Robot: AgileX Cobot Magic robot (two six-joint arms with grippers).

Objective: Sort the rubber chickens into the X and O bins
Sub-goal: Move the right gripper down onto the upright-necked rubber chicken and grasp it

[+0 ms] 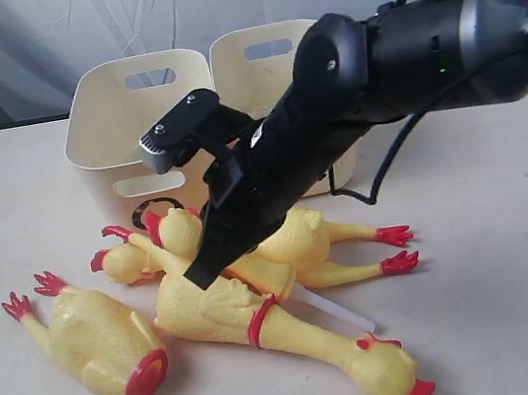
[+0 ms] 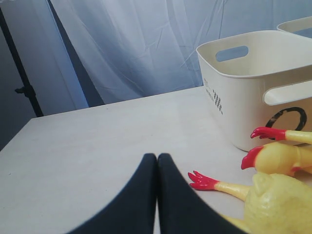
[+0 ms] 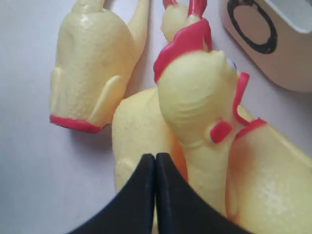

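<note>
Right pincer (image 3: 155,158) is down low over the pile, its two black tips pressed flat together with nothing caught between them. Closest to those tips lies the red-combed chicken (image 3: 195,92), its comb pointing away from the pincer. Whether the tips actually touch its neck, I cannot tell. Sprawled just beneath the pincer is the big chicken (image 1: 212,308), its long neck running off past a red band to a red-beaked head, away from the bins. Off to one side of the pincer, apart from the pile, the lone chicken (image 1: 96,342) lies on the desk (image 1: 524,296), its body ending in a red band. A fourth chicken (image 1: 133,262) peeks out on the far side of the pile, only partly seen.

Beyond them stands the O bin (image 1: 126,129), upright, its black ring on the wall facing the pincer. Right beside it is the second bin (image 1: 266,55), its mark hidden behind the arm (image 1: 402,53).

Now the left pincer (image 2: 157,161): tips tight together too, holding nothing, bare desk ahead of it. A chicken's red foot (image 2: 202,180) lies just beside it, with the O bin farther on.
</note>
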